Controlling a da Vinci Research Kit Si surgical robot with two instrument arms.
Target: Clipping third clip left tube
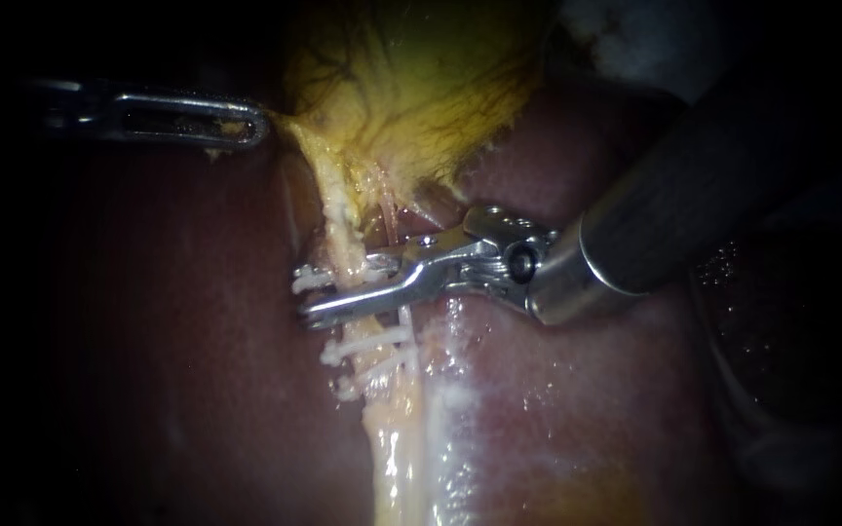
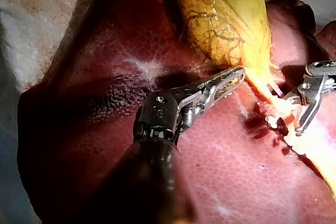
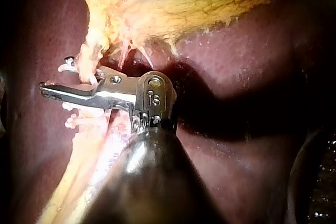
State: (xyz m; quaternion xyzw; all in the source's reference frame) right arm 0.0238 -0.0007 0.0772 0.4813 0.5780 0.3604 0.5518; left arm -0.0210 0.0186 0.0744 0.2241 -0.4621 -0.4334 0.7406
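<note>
Straddling the pale yellow, soft left tube (image 1: 341, 229) is our right instrument (image 1: 302, 297). Its slim steel jaws are drawn narrow with a white plastic clip (image 1: 310, 280) loaded, and both seem to touch the tube. The tube runs from the neck of the yellow, veined gallbladder (image 1: 411, 88) down the middle of the dark red liver (image 1: 148, 341). Two seated white clips (image 1: 372, 343) lie on it just below the jaws. Our left instrument (image 1: 260, 127), with long slotted jaws, grips the gallbladder's neck, holding it taut. We judge the tube limp, slippery and easily torn. Take it squarely across, just above the seated clips, without twisting.
</note>
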